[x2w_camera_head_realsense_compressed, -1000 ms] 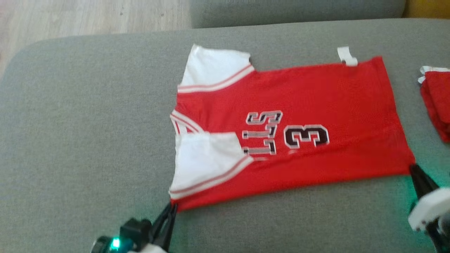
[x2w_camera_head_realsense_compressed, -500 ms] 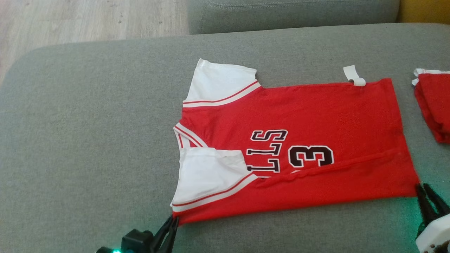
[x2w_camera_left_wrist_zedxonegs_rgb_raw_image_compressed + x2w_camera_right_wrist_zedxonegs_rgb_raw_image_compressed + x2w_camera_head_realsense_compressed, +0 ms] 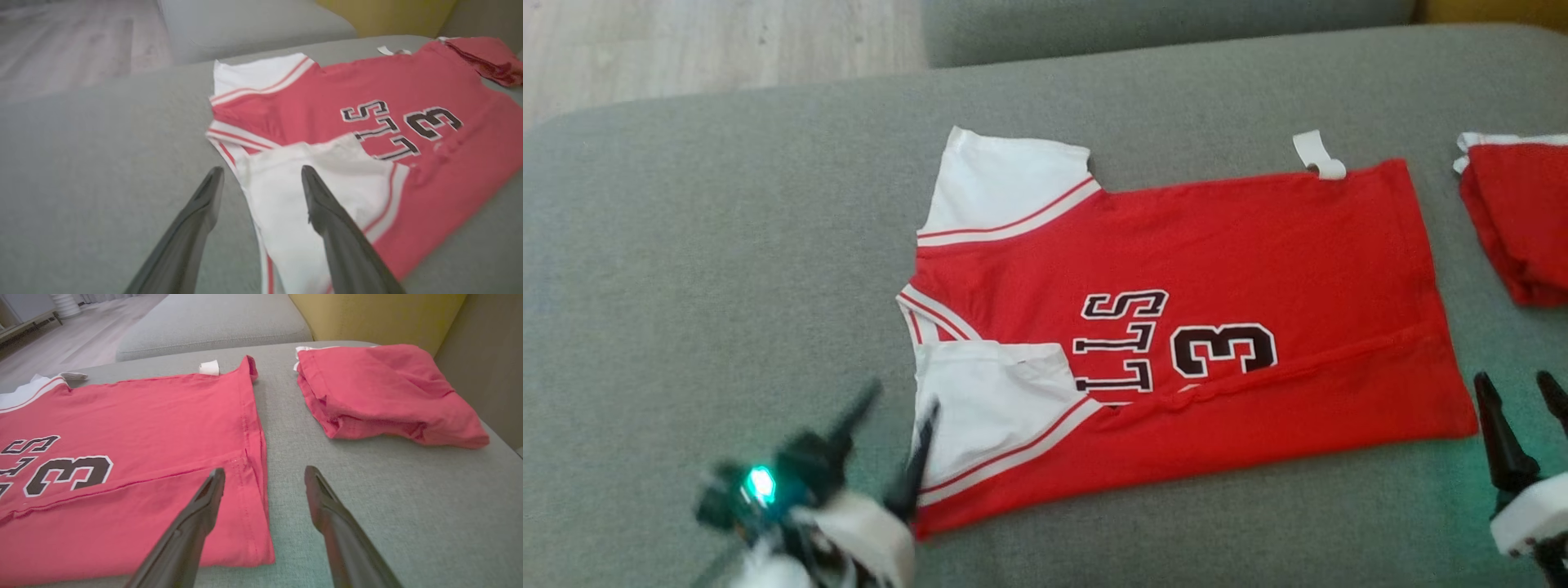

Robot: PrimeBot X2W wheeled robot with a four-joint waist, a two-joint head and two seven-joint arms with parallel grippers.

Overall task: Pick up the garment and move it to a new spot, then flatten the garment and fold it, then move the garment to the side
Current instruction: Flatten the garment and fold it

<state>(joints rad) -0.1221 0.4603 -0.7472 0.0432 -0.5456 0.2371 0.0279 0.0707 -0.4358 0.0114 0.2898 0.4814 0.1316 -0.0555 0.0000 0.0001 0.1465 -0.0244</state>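
Garment (image 3: 1176, 327): one red jersey with white sleeves, dark lettering and a numeral 3. It lies spread at the middle of the grey cushion (image 3: 686, 286), collar toward 9 o'clock and hem toward 3 o'clock. Status, as judged: it is set on its spot and flattened, and folding has begun. The near sleeve (image 3: 988, 408) lies turned in over the red body, and a long crease along the 6 o'clock edge suggests a first lengthwise fold. The far side, the crosswise folds and the move to the side are not yet done. Count, left to right. Left gripper (image 3: 903, 394): one, at 8 o'clock, jaws wide and empty, straddling the near sleeve's outer edge; whether a finger touches the cloth cannot be told. White sleeves: two, with the far sleeve (image 3: 1005, 184) at the jersey's 11 o'clock corner lying out flat, not folded in. White label tab (image 3: 1319, 155): one, at 1 o'clock, poking past the far edge. Right gripper (image 3: 1513, 377): one, just beside the hem corner at 4 o'clock, jaws wide, holding nothing. Folded red bundle (image 3: 1515, 220): one, at 3 o'clock, lying apart from the jersey's hem.
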